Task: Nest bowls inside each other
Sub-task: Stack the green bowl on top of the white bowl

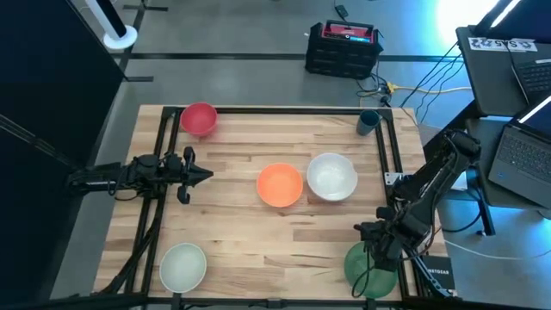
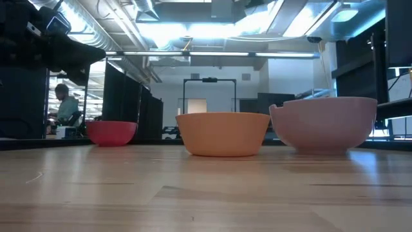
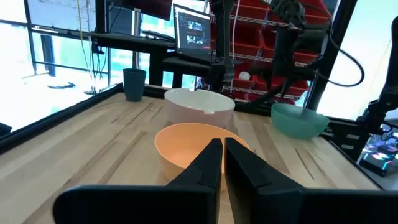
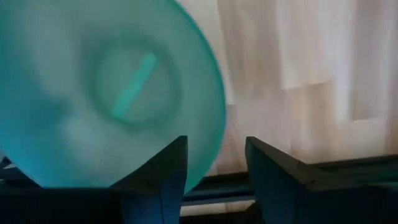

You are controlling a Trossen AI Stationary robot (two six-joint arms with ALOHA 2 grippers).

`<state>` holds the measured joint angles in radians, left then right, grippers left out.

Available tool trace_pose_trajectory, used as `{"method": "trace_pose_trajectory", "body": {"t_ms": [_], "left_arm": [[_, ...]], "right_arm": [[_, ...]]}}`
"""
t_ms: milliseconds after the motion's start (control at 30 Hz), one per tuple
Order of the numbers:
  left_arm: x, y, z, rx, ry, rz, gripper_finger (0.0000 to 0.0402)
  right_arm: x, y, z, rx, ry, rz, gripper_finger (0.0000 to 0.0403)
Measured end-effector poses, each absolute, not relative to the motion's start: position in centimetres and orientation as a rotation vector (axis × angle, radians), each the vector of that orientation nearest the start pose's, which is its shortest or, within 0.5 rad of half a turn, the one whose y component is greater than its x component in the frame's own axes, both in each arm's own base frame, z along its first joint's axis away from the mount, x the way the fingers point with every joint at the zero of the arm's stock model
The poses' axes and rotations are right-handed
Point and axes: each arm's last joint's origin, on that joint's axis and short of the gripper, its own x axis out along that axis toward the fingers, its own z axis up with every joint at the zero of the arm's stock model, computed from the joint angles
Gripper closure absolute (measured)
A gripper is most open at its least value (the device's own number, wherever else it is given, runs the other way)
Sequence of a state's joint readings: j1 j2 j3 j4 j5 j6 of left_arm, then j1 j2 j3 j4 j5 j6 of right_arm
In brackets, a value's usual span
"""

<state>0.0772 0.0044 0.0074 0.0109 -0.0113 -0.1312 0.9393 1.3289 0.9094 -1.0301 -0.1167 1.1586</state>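
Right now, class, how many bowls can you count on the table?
5. Red bowl at the far left corner, orange bowl and white bowl side by side mid-table, pale mint bowl near left, dark green bowl near right under the right gripper.

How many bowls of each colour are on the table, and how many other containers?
Red bowl: 1
Orange bowl: 1
White bowl: 1
Pale mint bowl: 1
Dark green bowl: 1
Dark blue cup: 1
Total: 6 (5 bowls, 1 cup)
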Motion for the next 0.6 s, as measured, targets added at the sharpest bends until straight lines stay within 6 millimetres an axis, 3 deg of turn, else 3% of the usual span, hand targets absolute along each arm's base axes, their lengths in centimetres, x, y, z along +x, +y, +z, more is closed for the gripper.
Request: {"method": "trace_pose_trajectory", "body": {"t_ms": [233,600], "left_arm": [[9.7,0.8,16.7,-0.131,-0.019,0.088,0.0402],[9.7,0.8,16.7,-0.131,-0.020,0.088,0.0402]], "right_arm": [[12.7,17.8,20.0,0.365,1.572,-0.011,0.0257],[12.5,17.6,19.4,0.407,1.570,-0.026,0.0258]]}}
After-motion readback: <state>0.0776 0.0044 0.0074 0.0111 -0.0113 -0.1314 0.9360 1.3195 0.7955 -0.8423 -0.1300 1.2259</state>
